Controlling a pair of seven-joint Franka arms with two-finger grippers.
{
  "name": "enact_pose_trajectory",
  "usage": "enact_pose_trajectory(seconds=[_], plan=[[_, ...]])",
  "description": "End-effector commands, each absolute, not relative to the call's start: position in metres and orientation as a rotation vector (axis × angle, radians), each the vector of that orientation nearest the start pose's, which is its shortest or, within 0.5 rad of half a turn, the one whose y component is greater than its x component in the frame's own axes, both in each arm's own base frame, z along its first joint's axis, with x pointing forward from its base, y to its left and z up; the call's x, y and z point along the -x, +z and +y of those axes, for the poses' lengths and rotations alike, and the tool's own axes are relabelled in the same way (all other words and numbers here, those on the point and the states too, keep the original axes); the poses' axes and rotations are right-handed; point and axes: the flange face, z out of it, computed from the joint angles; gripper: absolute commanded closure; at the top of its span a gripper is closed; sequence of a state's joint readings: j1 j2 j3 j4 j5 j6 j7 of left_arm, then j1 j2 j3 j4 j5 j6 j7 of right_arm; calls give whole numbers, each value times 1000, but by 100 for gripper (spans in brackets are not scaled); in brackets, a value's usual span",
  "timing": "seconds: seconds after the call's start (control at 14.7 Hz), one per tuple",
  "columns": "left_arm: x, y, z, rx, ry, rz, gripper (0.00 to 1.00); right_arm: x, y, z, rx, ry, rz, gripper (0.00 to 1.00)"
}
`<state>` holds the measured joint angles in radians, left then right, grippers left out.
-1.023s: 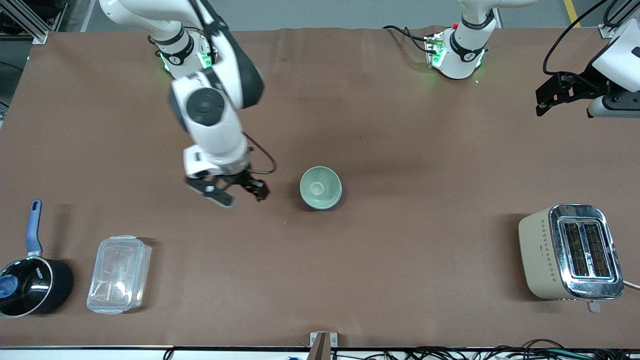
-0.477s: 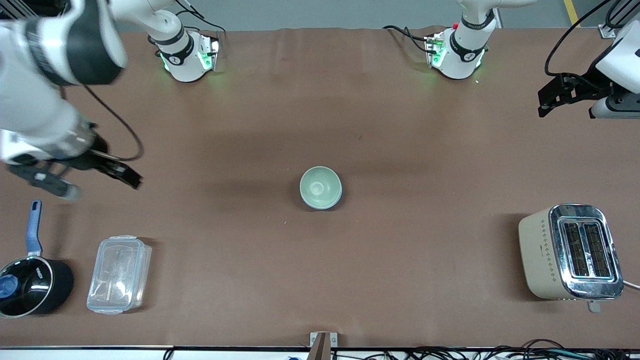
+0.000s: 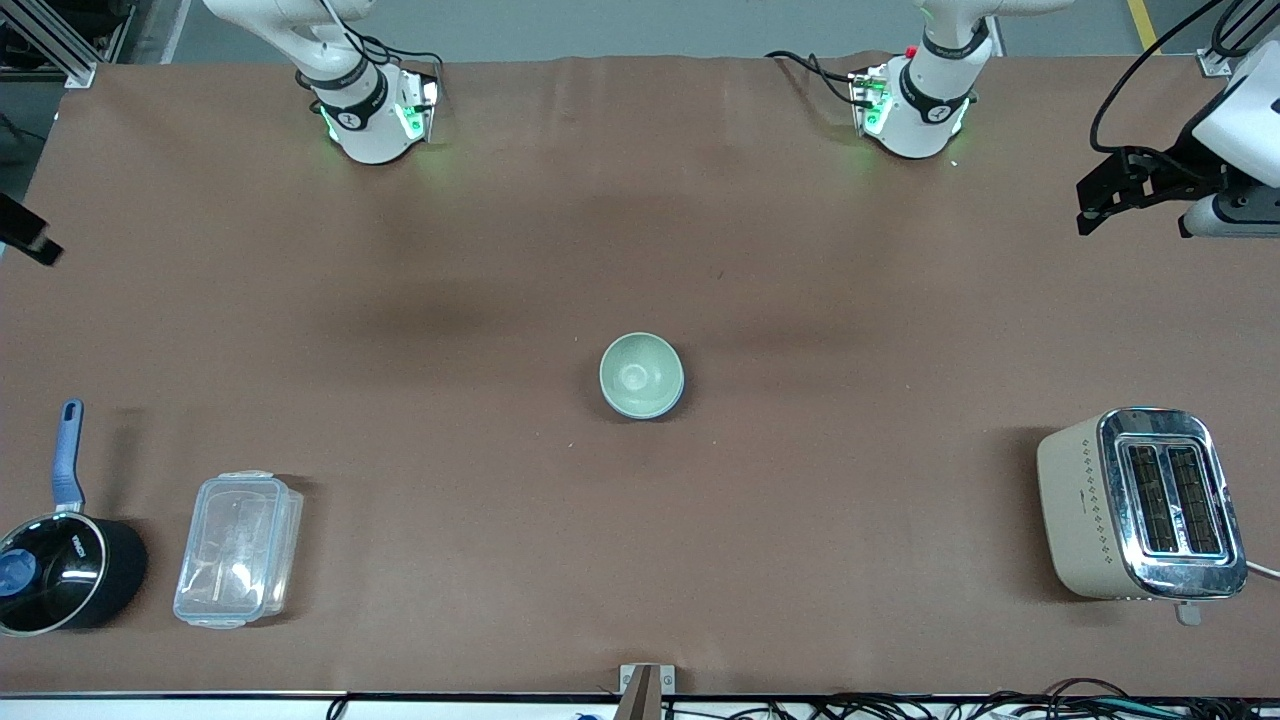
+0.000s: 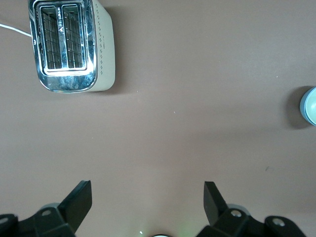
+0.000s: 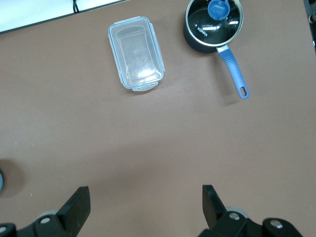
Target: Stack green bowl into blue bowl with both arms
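- Left tool [image 4: 148, 197]: fingers spread wide, empty, raised high over the worktop's [image 3: 820, 300] left-arm end.
- Right tool [image 5: 146, 200]: fingers spread wide, empty, raised high over the worktop's right-arm end; only a black tip visible at the front view's edge.
- Green bowl [image 3: 641, 375]: upright at mid-worktop, nested inside the blue bowl [image 3: 679, 392]; just a thin blue rim showing around it. Both well apart from either tool.
- Toaster [image 3: 1140, 503]: cream and chrome, toward the left arm's end, nearer the front camera than the bowls.
- Clear lidded container [image 3: 238, 549]: toward the right arm's end.
- Black saucepan [image 3: 65, 570], blue handle: just beside the container, at the worktop's edge.
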<state>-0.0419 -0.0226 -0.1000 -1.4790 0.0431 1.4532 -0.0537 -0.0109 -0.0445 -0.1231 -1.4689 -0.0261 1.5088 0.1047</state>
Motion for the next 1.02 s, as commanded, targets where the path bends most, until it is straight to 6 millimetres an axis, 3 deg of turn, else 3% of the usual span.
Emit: enact_pose_trajectory(seconds=[0.0, 0.48, 0.95], plan=[[-527, 674, -69, 3109, -28, 136, 0, -533, 691, -70, 3147, -113, 312, 0], [-527, 675, -75, 3096, -30, 152, 0, -536, 689, -48, 3149, -104, 261, 0], [-529, 677, -75, 3096, -40, 154, 0, -535, 687, -48, 3149, -77, 261, 0]])
